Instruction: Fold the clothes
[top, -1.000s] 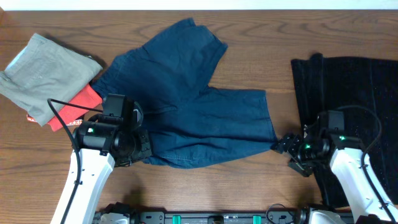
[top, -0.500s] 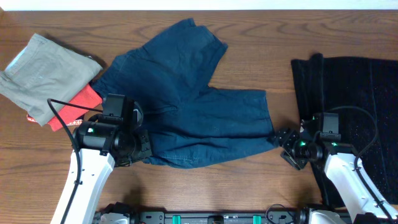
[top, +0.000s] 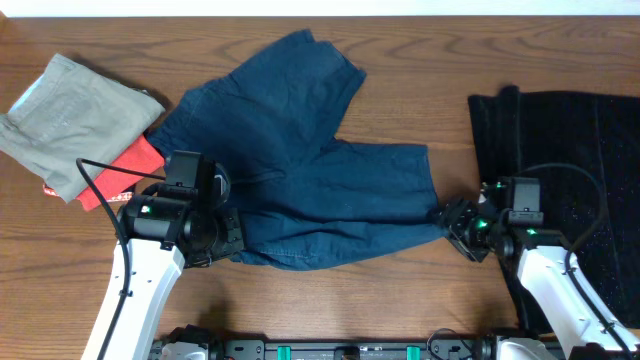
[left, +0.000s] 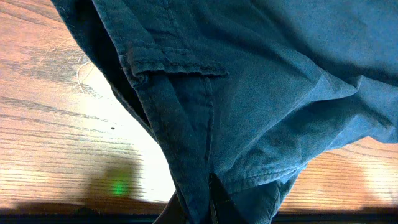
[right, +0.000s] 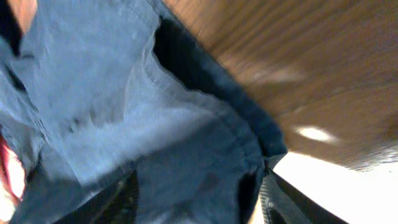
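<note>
The navy-blue trousers (top: 300, 190) lie spread on the wooden table, one leg pointing up, the other to the right. My left gripper (top: 226, 238) is at the trousers' lower left edge. In the left wrist view it (left: 211, 202) is shut on a seamed fold of the trousers (left: 261, 93). My right gripper (top: 448, 220) is at the right leg's lower hem corner. In the right wrist view its fingers (right: 199, 196) stand apart, with the hem cloth (right: 124, 106) lying between them and a dark gap beside the right finger.
A grey-khaki folded garment (top: 70, 115) lies on a red one (top: 125, 170) at the far left. A black sparkly cloth (top: 570, 150) covers the right side, under my right arm. Bare wood shows along the front edge (top: 350, 300).
My right gripper has moved up and left, turning onto the hem corner of the right leg. The left gripper and the rest of the trousers have stayed still.
</note>
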